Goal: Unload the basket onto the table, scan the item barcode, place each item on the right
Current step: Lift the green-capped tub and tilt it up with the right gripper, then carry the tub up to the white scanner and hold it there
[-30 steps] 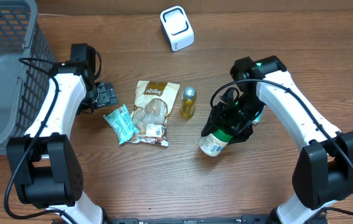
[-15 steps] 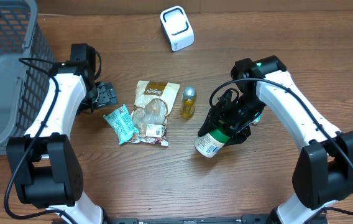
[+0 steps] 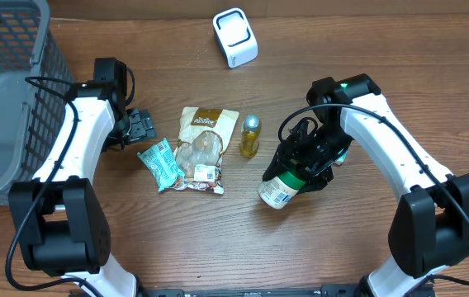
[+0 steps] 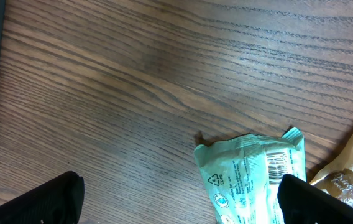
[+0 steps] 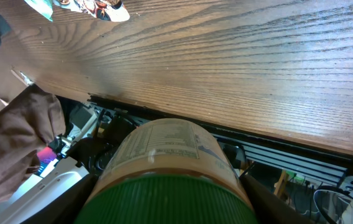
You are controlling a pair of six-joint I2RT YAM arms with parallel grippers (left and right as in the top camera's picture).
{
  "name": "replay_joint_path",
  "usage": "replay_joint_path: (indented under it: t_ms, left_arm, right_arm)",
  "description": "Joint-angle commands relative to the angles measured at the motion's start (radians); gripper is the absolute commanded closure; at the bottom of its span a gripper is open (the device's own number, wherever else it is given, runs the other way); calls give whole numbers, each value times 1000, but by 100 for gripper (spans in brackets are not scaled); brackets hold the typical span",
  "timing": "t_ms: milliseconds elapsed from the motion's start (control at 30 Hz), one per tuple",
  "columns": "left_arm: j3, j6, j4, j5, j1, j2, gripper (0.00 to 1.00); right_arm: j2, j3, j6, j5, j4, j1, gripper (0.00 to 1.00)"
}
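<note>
My right gripper (image 3: 307, 162) is shut on a jar (image 3: 278, 190) with a green lid and a pale printed label, and holds it tilted above the table, base toward the front left. In the right wrist view the jar (image 5: 164, 155) fills the bottom between the two fingers, with the gripper (image 5: 173, 202) closed round its lid end. The white scanner (image 3: 235, 37) stands at the back centre, well away from the jar. My left gripper (image 3: 141, 126) hangs open beside a teal packet (image 3: 160, 163). That packet (image 4: 257, 171) shows a barcode, and the gripper (image 4: 183, 205) holds nothing.
A tan snack bag (image 3: 201, 148) and a small yellow bottle (image 3: 251, 136) lie between the arms. A grey mesh basket (image 3: 3, 99) stands at the far left. The table's front edge runs just above the jar in the right wrist view.
The jar's base end has swung slightly to the left in my right gripper. The left arm has not moved.
</note>
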Motion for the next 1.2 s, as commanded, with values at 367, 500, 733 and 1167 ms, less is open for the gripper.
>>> replay_joint_path:
  t_ms: [367, 500, 733, 1167]
  left_arm:
    - [-4, 15, -2, -6, 10, -30, 0]
    - [-4, 15, -2, -6, 10, -30, 1]
    - [-4, 15, -2, -6, 10, -30, 0]
    - [-4, 15, -2, -6, 10, -30, 1]
  right_arm:
    - [-1, 25, 3, -39, -4, -1, 52]
    - [-2, 25, 3, -39, -3, -1, 52]
    - [-1, 25, -5, 180, 87, -1, 53]
    - [-2, 29, -14, 968, 649, -1, 89]
